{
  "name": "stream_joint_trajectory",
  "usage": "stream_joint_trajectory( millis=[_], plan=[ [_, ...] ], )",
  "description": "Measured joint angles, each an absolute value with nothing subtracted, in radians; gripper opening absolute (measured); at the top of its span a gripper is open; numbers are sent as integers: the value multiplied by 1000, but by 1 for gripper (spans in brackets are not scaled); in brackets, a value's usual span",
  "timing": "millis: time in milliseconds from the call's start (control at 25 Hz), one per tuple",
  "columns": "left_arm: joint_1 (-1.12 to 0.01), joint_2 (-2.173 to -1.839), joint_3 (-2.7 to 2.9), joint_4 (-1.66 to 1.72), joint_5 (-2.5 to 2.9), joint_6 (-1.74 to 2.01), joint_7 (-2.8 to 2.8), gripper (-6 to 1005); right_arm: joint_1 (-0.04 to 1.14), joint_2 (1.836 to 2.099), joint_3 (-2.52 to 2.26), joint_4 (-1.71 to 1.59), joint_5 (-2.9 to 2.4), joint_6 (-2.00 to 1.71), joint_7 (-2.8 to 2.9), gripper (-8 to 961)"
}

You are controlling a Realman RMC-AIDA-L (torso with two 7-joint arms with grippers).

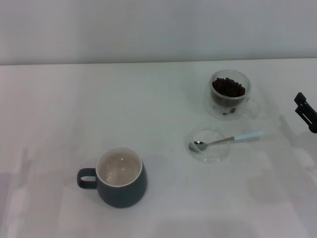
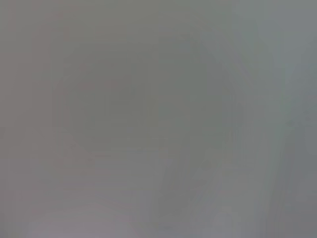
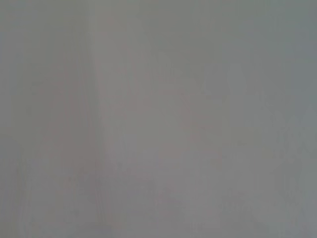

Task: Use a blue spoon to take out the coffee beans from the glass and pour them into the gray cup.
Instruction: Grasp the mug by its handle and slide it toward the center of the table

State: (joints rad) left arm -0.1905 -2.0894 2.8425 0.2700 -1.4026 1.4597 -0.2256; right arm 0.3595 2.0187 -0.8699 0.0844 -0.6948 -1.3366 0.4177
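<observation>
- On my head view the right gripper (image 1: 306,113) barely pokes in at the right edge, mid-height; only a dark tip shows, so I can't tell how far open it is or whether it holds anything. The left gripper isn't in sight, and both wrist views show only a flat gray blur.
- The blue spoon (image 1: 225,140) lies right of centre, its metal bowl resting in a shallow glass dish (image 1: 210,145) and its pale handle sticking out toward the right edge. I judge the slim handle lies low, so a pinch could slip off it or flip the spoon and drag the dish along.
- The glass (image 1: 230,93) sits in the upper right, just above the dish, with the coffee beans (image 1: 228,88) heaped near its rim. Reaching for the spoon from the right, I could clip the glass or its handle and spill.
- The gray cup (image 1: 121,178) stands lower left of centre, well apart from the glass, empty. That long carry with a small spoon bowl is where I'd expect beans to roll off onto the table (image 1: 64,114).
</observation>
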Motion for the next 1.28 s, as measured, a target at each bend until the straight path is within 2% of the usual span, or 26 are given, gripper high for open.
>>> stream_joint_trajectory(
  millis=[480,840,1040,1280],
  plan=[
    [-156,-2088,2842,270,-1343,1501,-220,784,352,2017,-870,101,-695,-1363,414,842],
    [-13,-2084,2842,228,-1229,1600,-228,782,354,2017,-863,91,-695,-1385,415,844],
    [-2,-2082,2842,178,-1113,1642,-226,781,358,2017,-861,90,-693,-1388,414,844],
    [-45,-2082,2843,96,-875,1620,-210,782,366,2017,-860,80,-693,-1383,414,844]
  ],
)
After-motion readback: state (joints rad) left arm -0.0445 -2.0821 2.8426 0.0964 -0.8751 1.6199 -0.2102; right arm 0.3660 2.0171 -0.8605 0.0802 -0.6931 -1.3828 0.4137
